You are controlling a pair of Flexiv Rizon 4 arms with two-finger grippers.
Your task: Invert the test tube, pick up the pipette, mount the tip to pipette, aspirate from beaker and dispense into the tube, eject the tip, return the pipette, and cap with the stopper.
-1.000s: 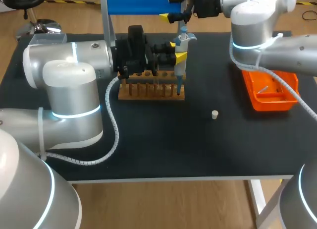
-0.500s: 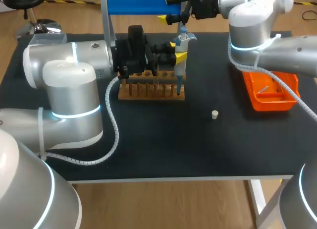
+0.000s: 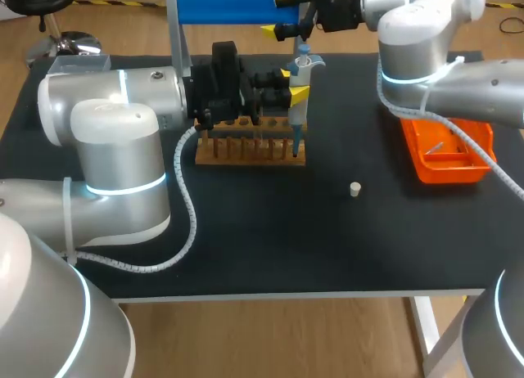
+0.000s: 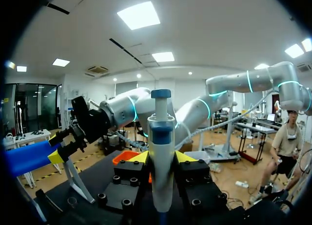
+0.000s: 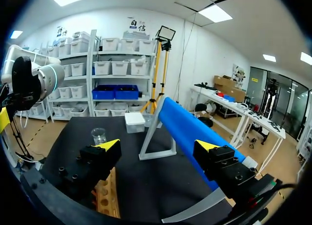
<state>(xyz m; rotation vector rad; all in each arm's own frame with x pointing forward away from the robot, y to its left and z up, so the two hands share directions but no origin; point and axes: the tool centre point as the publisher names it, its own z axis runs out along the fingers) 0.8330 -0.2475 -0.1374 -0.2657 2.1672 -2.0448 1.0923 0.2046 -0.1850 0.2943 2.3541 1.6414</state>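
My left gripper is shut on the grey pipette with a blue plunger, held upright over the right end of the wooden rack. At the table's far edge my right gripper stands open and empty beside the blue bar of the pipette stand. The glass beaker sits ahead of the right gripper, beyond the rack. A small white stopper lies on the black table. I cannot make out a test tube.
An orange tray sits at the right of the table under my right arm. A white box stands behind the stand's frame. My left arm's large body covers the table's left part.
My right arm has shifted very slightly to the left at the stand. The left arm and the pipette have not moved.
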